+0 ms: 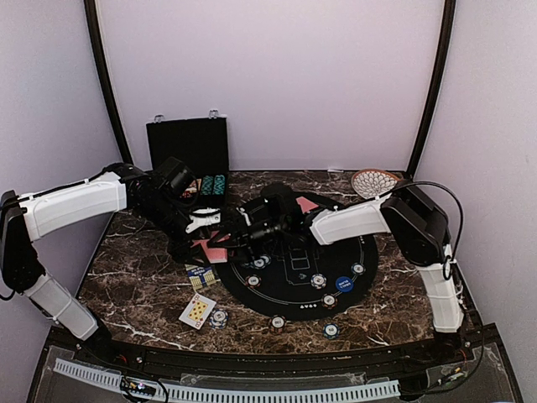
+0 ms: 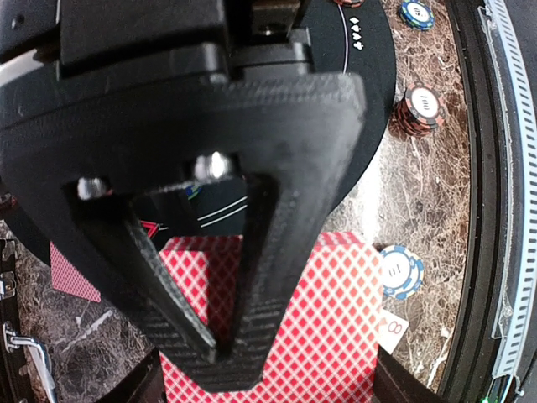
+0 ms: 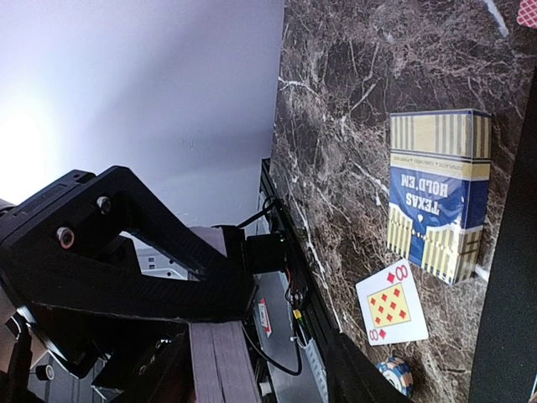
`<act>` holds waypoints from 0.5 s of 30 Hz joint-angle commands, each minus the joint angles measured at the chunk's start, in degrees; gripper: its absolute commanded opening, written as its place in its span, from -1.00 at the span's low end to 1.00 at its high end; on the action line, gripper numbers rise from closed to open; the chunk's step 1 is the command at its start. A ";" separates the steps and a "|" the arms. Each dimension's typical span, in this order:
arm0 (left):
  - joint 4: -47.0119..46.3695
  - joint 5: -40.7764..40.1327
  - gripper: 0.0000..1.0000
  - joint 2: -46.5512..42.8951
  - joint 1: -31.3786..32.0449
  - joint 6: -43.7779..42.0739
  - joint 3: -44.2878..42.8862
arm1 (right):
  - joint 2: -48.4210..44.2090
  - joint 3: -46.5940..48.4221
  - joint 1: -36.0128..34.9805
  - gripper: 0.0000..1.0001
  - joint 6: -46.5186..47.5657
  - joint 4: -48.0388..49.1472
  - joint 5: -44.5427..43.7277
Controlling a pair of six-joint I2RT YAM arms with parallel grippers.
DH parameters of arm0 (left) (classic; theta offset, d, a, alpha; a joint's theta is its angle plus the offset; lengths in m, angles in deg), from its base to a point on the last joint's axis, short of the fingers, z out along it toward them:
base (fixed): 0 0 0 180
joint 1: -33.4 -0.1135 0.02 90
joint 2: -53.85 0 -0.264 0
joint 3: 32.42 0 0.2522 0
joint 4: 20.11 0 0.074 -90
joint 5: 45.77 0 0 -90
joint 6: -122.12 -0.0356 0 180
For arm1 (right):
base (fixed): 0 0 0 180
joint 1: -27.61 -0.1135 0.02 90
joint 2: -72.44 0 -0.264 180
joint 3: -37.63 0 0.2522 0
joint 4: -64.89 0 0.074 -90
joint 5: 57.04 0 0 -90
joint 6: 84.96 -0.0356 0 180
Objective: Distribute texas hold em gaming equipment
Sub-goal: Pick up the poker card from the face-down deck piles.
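Observation:
A deck of red diamond-backed cards sits between the two fingers of my left gripper, which is shut on its side edges. In the top view this deck hangs just left of the black mat. My right gripper is open around the deck's edge, with a wide gap on one side. One right finger lies across the deck's back. An eight of diamonds lies face up by a blue-white chip. Several chips and a blue button disc lie on the mat.
A blue and yellow Texas Hold'em card box lies on the marble near the eight. The open black chip case stands at the back left, with the patterned plate at the back right. Chips dot the front edge.

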 commanded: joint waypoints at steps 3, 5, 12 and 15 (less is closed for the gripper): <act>-0.35 0.32 -0.75 -1.60 0.00 -0.68 0.15 | -5.98 -4.12 2.32 0.03 3.89 -3.64 0.73; -0.44 0.20 -0.76 -1.67 -0.02 -0.68 0.17 | -7.07 -5.31 2.76 0.02 4.17 -3.75 0.73; -0.68 -0.09 -0.78 -1.29 -0.02 -0.62 0.00 | -9.19 -6.93 3.11 -0.01 3.59 -2.14 0.91; -0.72 -0.21 -0.79 -1.30 -0.02 -0.65 -0.06 | -9.64 -7.04 2.78 0.06 2.53 -0.35 0.82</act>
